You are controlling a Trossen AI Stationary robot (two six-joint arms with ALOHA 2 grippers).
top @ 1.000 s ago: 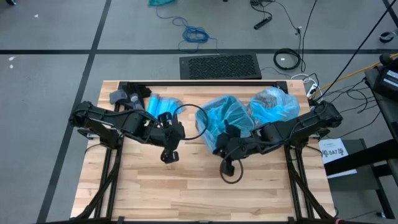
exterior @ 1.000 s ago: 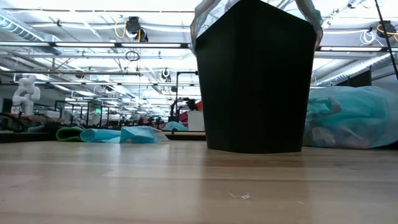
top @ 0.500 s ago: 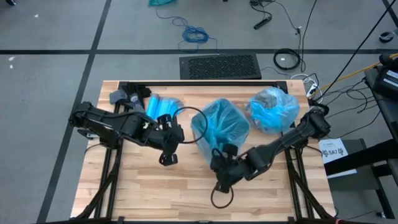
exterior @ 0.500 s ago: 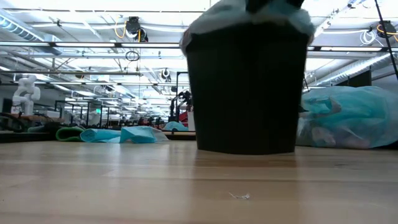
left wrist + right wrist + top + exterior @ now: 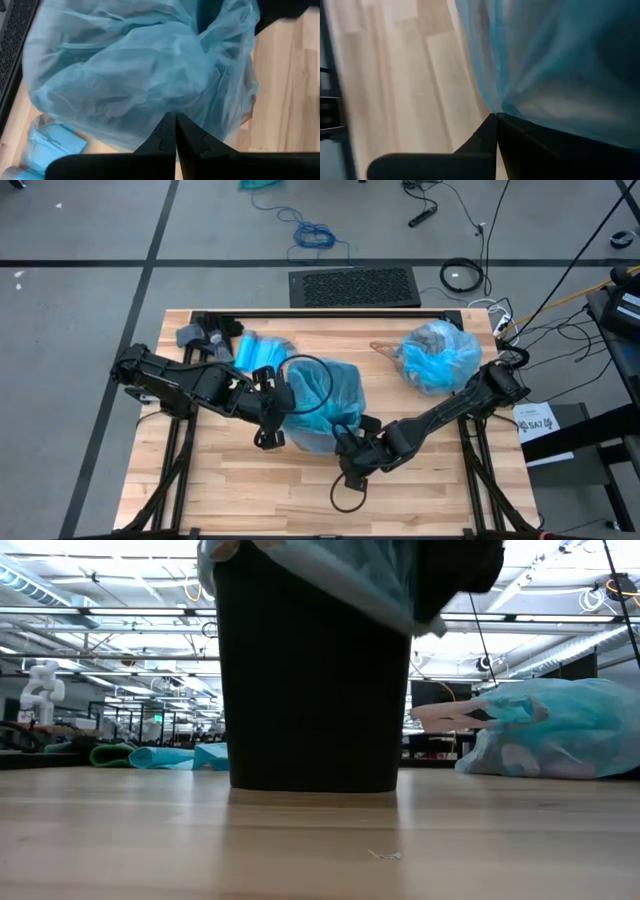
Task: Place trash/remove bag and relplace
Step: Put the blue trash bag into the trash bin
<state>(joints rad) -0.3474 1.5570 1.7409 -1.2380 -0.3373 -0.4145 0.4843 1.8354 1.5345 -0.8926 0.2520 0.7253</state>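
Your left end effector [image 5: 272, 412] is closed on nothing and your right end effector [image 5: 347, 448] pinches the blue liner bag [image 5: 322, 402], fingers pressed together on the film; the bag drapes over the black bin [image 5: 310, 690], whose top is cut off in the low view; a tied full bag [image 5: 437, 356] of trash lies at the counter [image 5: 250, 490] far right; its contents blur through the plastic.

— What colours do you see on your table [image 5: 430, 480]?
— Pale striped wood. Your bin [image 5: 310, 690] is black, lined with a translucent light blue bag [image 5: 325, 395]; the tied full bag [image 5: 438, 355] is the same blue, showing grey and brown inside.
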